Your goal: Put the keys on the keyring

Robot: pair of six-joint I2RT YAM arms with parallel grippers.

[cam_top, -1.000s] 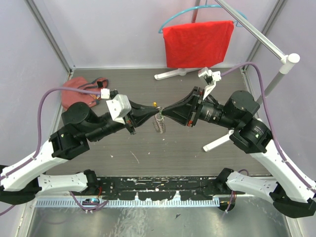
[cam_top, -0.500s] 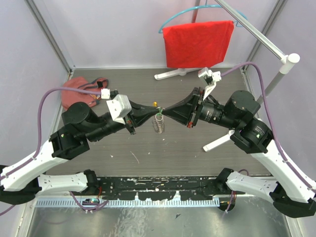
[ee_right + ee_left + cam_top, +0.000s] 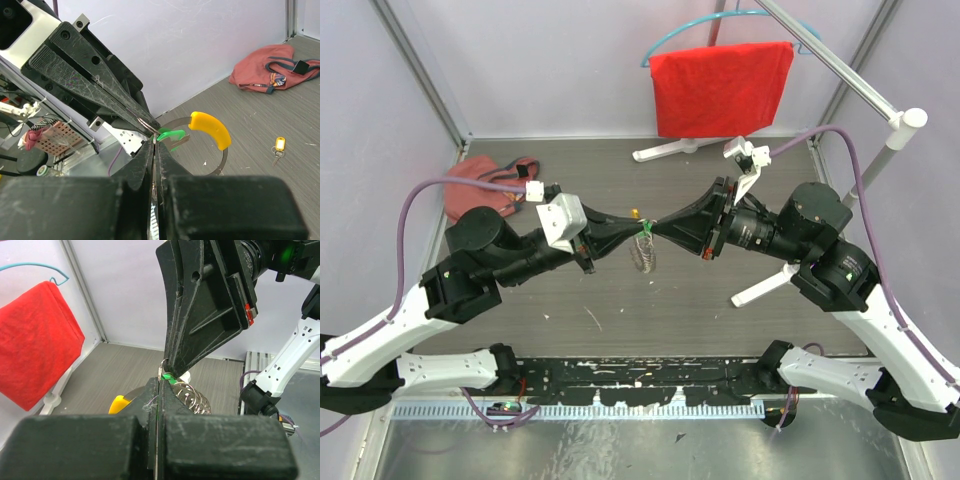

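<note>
1. Grippers meeting tip to tip above the table (image 3: 620,300): my left gripper (image 3: 629,233) is clenched on the keyring (image 3: 642,256), which dangles at 6 o'clock from the meeting point. My right gripper (image 3: 656,230) is pressed closed, apparently pinching the green key (image 3: 644,231) (my own fingers hide the contact).
2. Keyring: I judge it light, stiff and slippery, with a springy coiled part. The yellow segment (image 3: 210,129) looks thicker and easier to grip. Holding the bare wire beside the opening would keep the gap free.
3. Green key: tiny, rigid and nearly weightless. It is best pinched by its flat head, with the hole left clear.
4. Yellow-headed key (image 3: 278,145): it lies flat on the table beneath my left gripper, apart from the tips, and is probably awkward to lift.
</note>
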